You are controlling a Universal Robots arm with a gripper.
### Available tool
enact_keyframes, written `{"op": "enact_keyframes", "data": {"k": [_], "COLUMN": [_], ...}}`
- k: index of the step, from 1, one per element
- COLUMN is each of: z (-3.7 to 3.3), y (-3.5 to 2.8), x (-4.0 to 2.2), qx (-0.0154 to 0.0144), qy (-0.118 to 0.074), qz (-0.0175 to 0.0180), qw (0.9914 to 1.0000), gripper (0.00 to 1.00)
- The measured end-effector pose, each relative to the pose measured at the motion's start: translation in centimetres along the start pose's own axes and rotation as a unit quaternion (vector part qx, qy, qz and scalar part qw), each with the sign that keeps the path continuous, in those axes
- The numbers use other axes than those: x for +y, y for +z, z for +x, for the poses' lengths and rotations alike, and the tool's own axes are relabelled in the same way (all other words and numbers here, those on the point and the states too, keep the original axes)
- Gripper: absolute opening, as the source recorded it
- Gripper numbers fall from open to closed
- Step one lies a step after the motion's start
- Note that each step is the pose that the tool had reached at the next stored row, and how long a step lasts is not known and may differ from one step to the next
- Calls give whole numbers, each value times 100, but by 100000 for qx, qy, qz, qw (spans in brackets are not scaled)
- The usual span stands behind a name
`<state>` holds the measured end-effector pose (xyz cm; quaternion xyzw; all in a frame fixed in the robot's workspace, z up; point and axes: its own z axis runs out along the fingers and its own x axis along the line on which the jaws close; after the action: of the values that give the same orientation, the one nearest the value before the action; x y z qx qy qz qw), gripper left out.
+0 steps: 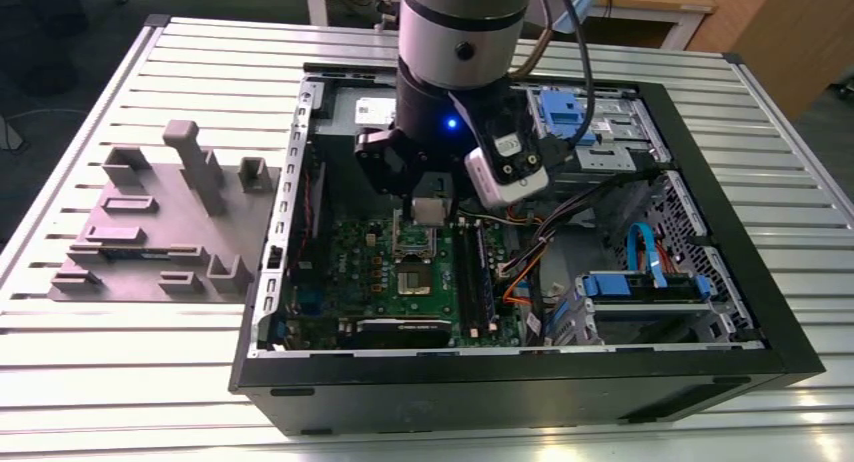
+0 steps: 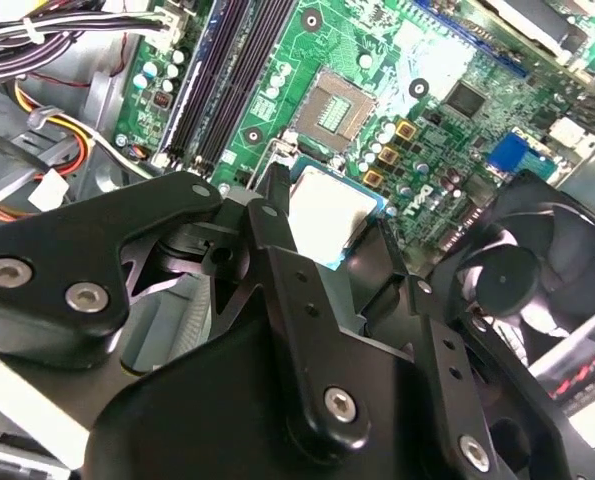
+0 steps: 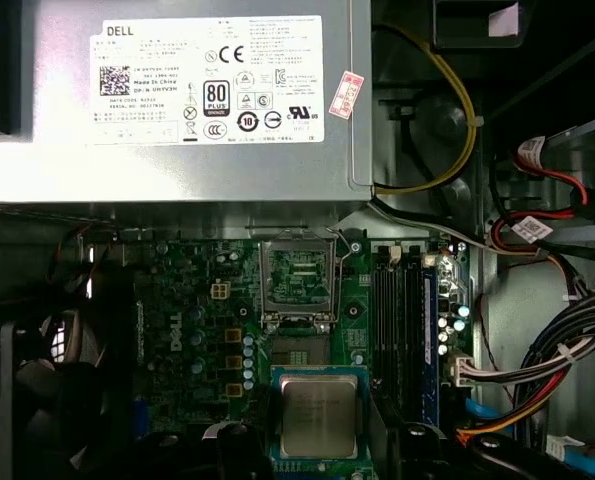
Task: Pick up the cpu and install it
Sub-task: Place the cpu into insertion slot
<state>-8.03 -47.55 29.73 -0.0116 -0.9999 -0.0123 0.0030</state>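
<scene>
- One small, thin, square silver-grey cpu (image 3: 319, 415); one open shiny metal socket frame (image 3: 299, 275).
- Two black fingers (image 2: 274, 225), narrow, clamp the cpu's edges above the green motherboard (image 3: 202, 290).

Silver-grey cpu (image 3: 318, 415); green motherboard (image 3: 199, 295); grey box (image 3: 177, 170) with white label (image 3: 212, 80)

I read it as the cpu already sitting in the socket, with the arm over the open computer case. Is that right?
Not quite. The arm is over the open computer case, but the cpu is not in the socket. The second wrist view shows the socket empty, with the cpu gripped in the pincer beside it.
</scene>
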Motion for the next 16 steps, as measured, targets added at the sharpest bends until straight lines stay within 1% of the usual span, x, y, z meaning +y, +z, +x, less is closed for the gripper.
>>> {"op": "enact_keyframes", "data": {"k": [3, 10, 16], "z": [-1, -1, -2], "y": [33, 38, 64], "x": [-1, -1, -1], "qx": [1, 3, 0], "qy": [-6, -6, -6], "qz": [-1, 50, 42], "qw": [100000, 100000, 100000], "gripper": [47, 47, 47]}}
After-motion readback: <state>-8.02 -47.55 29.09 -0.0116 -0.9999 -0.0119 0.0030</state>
